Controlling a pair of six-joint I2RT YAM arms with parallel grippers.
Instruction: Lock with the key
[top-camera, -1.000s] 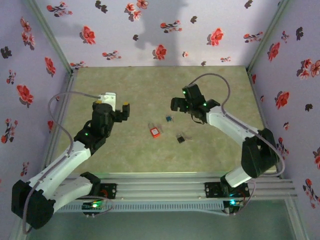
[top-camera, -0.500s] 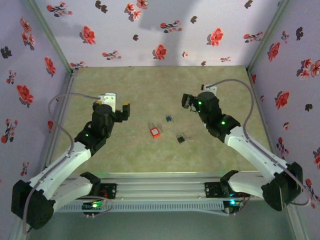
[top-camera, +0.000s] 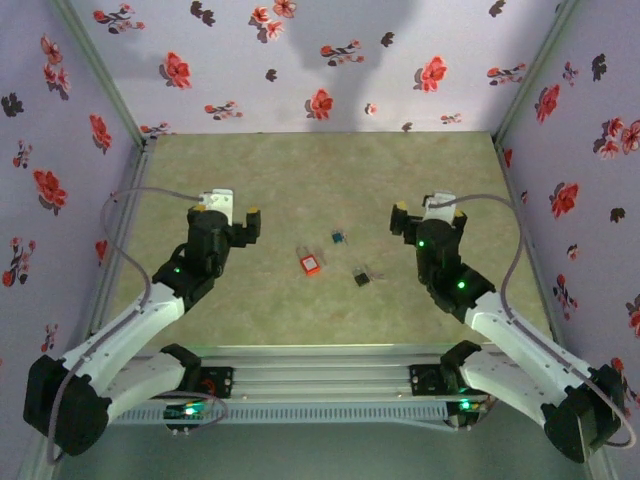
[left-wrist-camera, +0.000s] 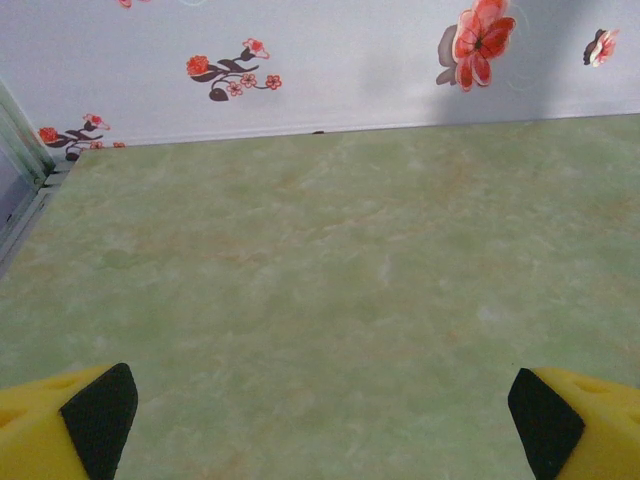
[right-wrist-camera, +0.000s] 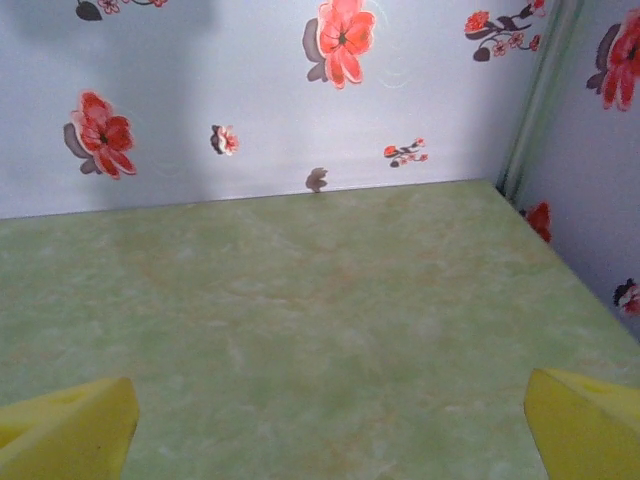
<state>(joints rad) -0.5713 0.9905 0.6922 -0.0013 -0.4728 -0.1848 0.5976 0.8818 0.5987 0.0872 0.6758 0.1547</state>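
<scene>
The small red-orange lock (top-camera: 311, 264) lies flat on the green table near its middle. Close by lie a small bluish piece (top-camera: 339, 237) and a small dark piece (top-camera: 361, 275); which of them is the key I cannot tell. My left gripper (top-camera: 226, 208) hovers left of the lock, open and empty, pointing at the back wall. On the other side, my right gripper (top-camera: 428, 205) is also open and empty. In the left wrist view the left gripper (left-wrist-camera: 320, 420) has only bare table between its yellow fingers (left-wrist-camera: 60, 425). The right gripper (right-wrist-camera: 325, 425) shows the same.
Flowered walls (top-camera: 320, 60) close the table in at the back and both sides. A metal rail (top-camera: 330, 375) runs along the near edge by the arm bases. The green tabletop (top-camera: 320, 170) stretches behind the lock to the back wall.
My right arm has swung from above the small pieces out to the right and up, its gripper turning toward the back wall. The left arm has hardly moved.
</scene>
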